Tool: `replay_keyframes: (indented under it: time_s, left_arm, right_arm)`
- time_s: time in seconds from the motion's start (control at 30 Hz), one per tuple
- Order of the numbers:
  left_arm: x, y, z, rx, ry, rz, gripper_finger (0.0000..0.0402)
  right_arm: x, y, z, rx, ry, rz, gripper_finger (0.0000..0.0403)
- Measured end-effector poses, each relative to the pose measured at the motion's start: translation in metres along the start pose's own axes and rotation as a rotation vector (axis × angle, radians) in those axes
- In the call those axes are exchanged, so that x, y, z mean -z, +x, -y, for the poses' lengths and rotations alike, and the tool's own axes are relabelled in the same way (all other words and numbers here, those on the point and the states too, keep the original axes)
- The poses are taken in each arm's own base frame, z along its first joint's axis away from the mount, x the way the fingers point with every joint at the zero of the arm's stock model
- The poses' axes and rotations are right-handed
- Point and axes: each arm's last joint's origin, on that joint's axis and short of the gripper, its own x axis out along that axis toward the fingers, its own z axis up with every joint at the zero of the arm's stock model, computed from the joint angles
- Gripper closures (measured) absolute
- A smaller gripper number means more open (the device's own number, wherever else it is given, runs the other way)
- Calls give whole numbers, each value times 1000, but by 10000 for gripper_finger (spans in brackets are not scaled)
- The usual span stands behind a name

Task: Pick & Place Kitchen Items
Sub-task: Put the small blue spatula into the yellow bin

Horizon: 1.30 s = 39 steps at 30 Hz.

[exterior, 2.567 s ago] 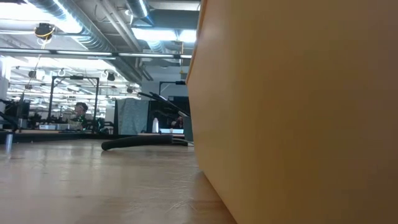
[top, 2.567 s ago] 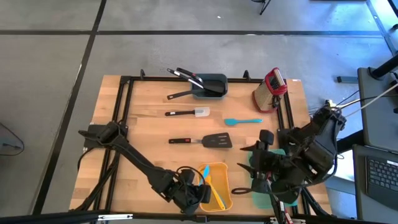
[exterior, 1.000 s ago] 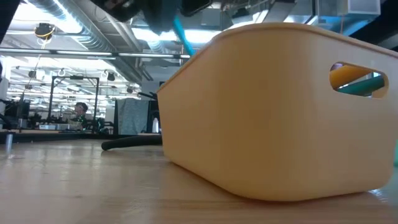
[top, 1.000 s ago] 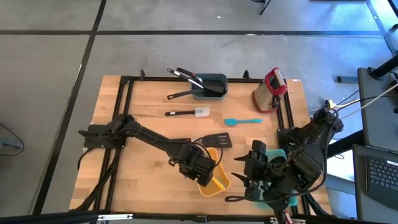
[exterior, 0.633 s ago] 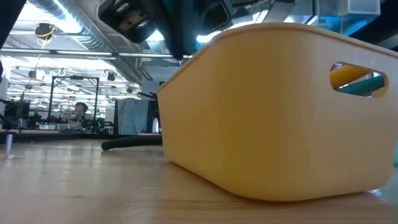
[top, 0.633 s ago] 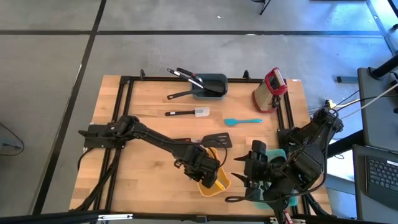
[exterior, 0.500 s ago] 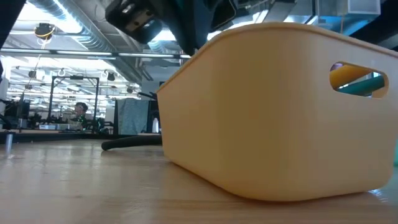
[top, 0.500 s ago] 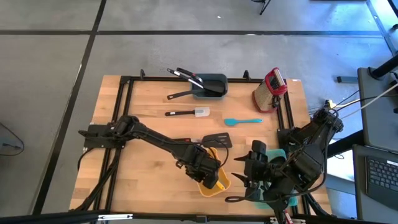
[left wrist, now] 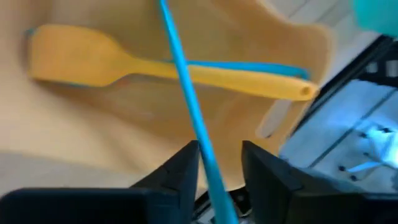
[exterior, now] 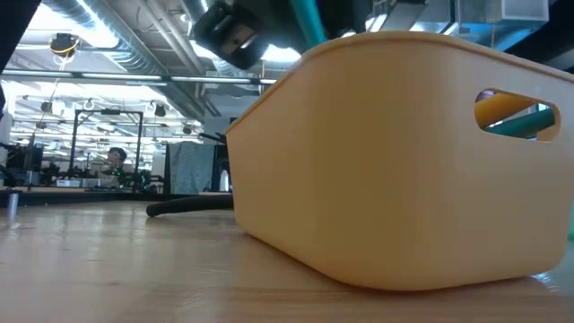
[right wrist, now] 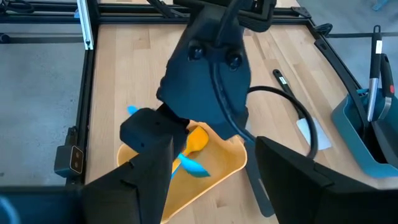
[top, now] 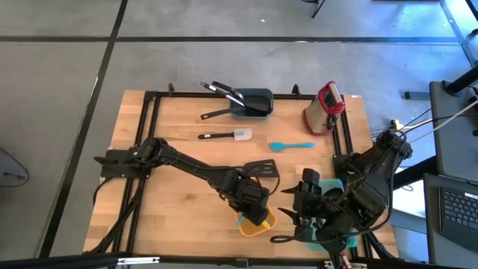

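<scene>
Two grippers: left gripper [top: 252, 203] over yellow bin [top: 263, 223], fingers parted around teal spatula [left wrist: 189, 112]; right gripper [right wrist: 211, 186] waits released at the table's near right.
Risk: spatula could tip over the rim.

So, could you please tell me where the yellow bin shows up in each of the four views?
High view: yellow bin low centre, mostly under the left gripper.
Low view: its wall fills the right of the picture.
Left wrist view: its inside fills the frame.
Right wrist view: lower centre, beneath the left arm.
Shared landmark: the yellow spatula inside it.
</scene>
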Motion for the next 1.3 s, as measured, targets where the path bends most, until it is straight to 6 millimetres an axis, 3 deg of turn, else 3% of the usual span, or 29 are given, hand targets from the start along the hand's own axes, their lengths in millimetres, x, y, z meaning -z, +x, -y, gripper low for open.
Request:
replay_keyframes:
  time_s: [0.17,0.4,0.6,0.9,1.17,1.3]
  left_arm:
    - [-4,-1,6,65,-7,33,265]
    - [-4,-1,9,93,-3,39,284]
    - [-5,-1,8,90,17,42,316]
    - [-33,-5,4,90,117,169,396]
    - [-55,38,-10,45,272,57,400]
    - [-54,48,-11,-13,463,109,400]
  right_arm:
    - [0,0,0,0,0,0,174]
    - [0,0,0,0,0,0,174]
    - [0,0,0,2,-3,-2,174]
    - [-1,1,0,0,4,2,174]
    - [-2,1,0,-5,15,9,174]
    - [-2,1,0,-4,24,8,174]
